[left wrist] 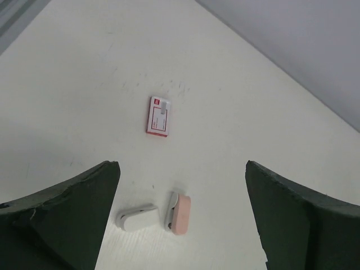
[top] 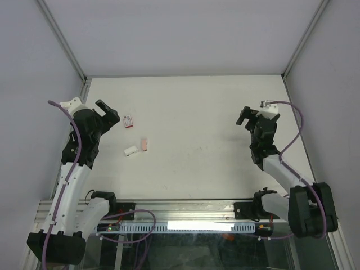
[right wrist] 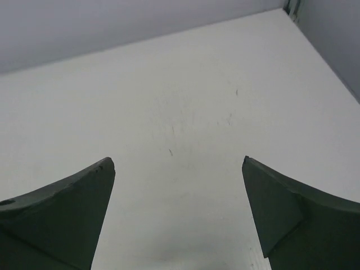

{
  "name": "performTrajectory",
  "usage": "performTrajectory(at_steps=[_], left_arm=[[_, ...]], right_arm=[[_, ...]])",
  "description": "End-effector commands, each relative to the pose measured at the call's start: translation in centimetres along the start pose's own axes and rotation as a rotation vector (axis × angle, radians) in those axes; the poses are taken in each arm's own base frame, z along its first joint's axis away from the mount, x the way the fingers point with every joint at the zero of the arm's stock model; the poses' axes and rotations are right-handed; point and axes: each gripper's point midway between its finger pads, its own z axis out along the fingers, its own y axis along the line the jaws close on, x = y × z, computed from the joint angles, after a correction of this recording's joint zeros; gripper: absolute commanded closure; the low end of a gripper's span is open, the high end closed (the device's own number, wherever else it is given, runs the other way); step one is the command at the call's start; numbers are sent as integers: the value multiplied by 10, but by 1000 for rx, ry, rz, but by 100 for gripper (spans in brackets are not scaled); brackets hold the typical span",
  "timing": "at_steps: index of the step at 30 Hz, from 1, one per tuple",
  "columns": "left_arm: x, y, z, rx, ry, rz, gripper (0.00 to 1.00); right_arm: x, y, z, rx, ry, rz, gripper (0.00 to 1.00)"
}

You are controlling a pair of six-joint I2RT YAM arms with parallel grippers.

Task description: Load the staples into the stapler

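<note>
Table [top: 214,112] is white and smooth with low-contrast marks.

Left gripper [top: 108,114] is released, jaws spread wide, nothing in them. It hovers above the far-left area. Right gripper [top: 247,116] is likewise released and empty, well apart on the other side, with only bare tabletop under it.

Staples box [left wrist: 159,116] lies flat on the table, red-marked face up, just ahead of the L fingers and untouched. Pink piece [left wrist: 179,212] lies nearer the arm bases than the box. It has a pale strip along one edge and is prob the stapler. White piece [left wrist: 136,217] lies just beside it, angled toward it. Can't tell if they touch, or if white is a stapler part or sth else.

Risks (judgement):
- Box is flat and thin, so a top pinch may skid it across the slick table or miss the edges. Fingertips could scrape the table if the descent goes too deep.
- Box could pop open or tip, and staples could scatter.
- Pink and white pieces sit close, so going for one could bump the other and shove it out of reach.
- Wrong pick: white piece against white table is easy to mistake.
- R arm is far off, and a bimanual hold needs a long reach w/ collision risk near the L arm.
</note>
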Motion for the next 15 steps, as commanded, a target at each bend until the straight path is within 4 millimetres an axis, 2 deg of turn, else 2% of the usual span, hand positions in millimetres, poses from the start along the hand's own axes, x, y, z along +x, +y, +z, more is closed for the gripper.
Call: performTrajectory(at_steps=[1,3,9,12,15], left_arm=[[6,-15,-14,83,106,140,1],[13,-14,-10,91,143,194,1],[53,-23,7,242,302,403,1],[84,-27,15,344,392,482,1],[116,-30,21,405,488,532,2]], right_arm=[[-28,-19,-22,161,20,263,0],[-27,-22,-28,171,41,297,0],[-32,2,-38,11,98,287,0],[-33,21,-47,-116,115,252,0],[-34,27,-53,-156,130,248,0]])
